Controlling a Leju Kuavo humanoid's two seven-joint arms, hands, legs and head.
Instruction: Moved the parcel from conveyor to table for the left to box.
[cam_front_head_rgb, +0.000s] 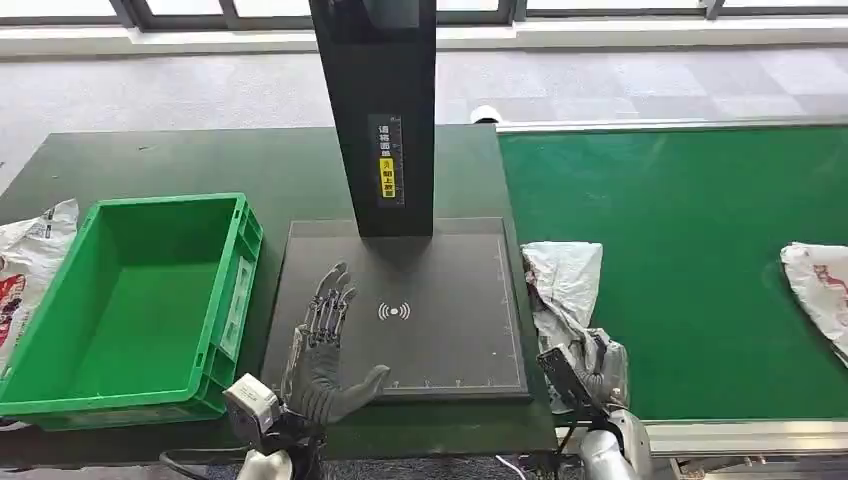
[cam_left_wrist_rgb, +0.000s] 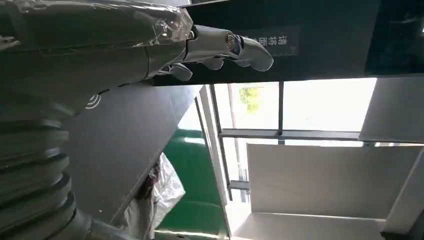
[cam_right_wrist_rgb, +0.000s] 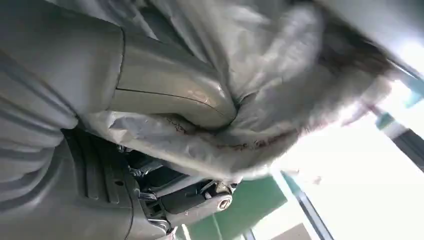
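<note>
Your head view lays out the whole scene: the right robot hand (cam_front_head_rgb: 600, 368) is clamped on the near end of a white parcel (cam_front_head_rgb: 562, 282) that is held up over the edge of the green conveyor (cam_front_head_rgb: 680, 240), just right of the dark scanner pad (cam_front_head_rgb: 440, 290). The right wrist view adds what the head view cannot give you: the thumb (cam_right_wrist_rgb: 170, 95) pressed into the crinkled wrapping (cam_right_wrist_rgb: 260, 75), with darker fingers (cam_right_wrist_rgb: 200, 200) curled on the other side of it.

The left robot hand (cam_front_head_rgb: 325, 350) is held up above the scanner pad with its fingers spread and nothing in it; the left wrist view shows those fingers (cam_left_wrist_rgb: 240, 47) stretched out under the black post (cam_left_wrist_rgb: 320, 40), and a corner of the parcel (cam_left_wrist_rgb: 165, 192) beyond the pad's edge.

You can count three parcels: the held one, a second (cam_front_head_rgb: 820, 290) further right of the pad on the conveyor, and a third (cam_front_head_rgb: 30, 260) on the counter (cam_front_head_rgb: 200, 160), left of the one green crate (cam_front_head_rgb: 140, 300) that stands left of the pad.
</note>
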